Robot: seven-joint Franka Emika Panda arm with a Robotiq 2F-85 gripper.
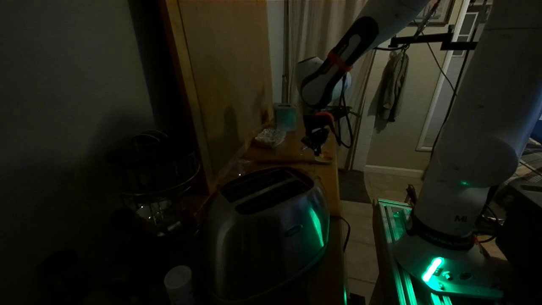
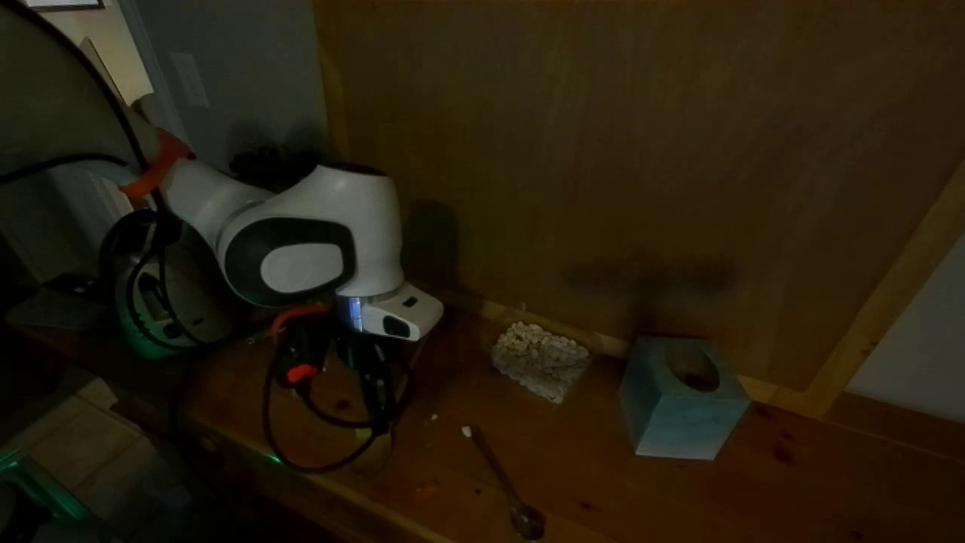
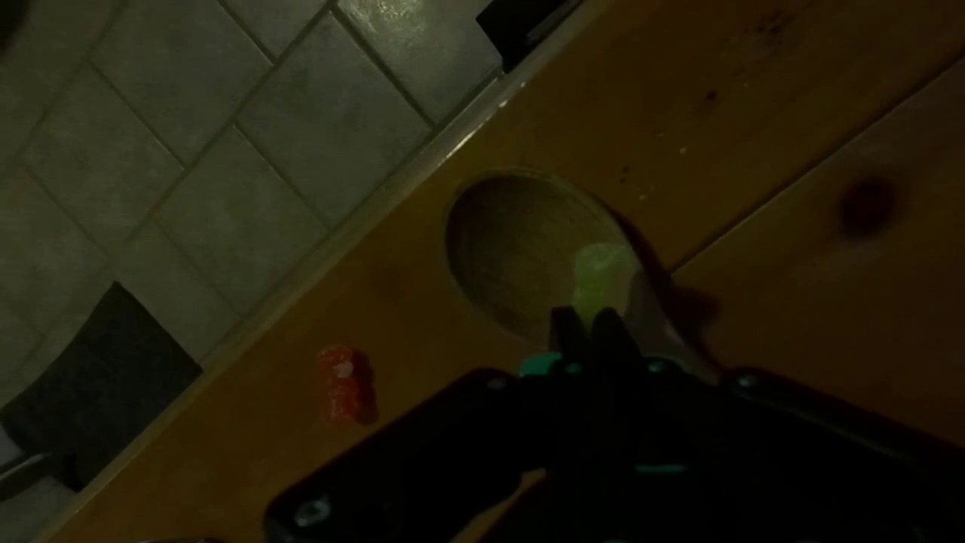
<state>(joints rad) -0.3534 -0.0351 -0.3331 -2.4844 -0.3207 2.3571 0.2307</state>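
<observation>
Your table, the largest thing here, carries the toaster and, well apart from it, the tissue box. Your pincer hangs near the table's edge, its tips drawn almost together and, as far as the dim wrist view shows, pinching one end of the yellow-green candy. Under them lies the wooden spoon, bowl up; judge it stiff, light and apt to skid if you knock the rim, so hold it by the neck. The candy is over the bowl; you cannot tell whether it touches the wood. Expect it to be feather-light, soft and tacky, better gripped gently across its middle. The red candy, near the spoon, should handle alike.
</observation>
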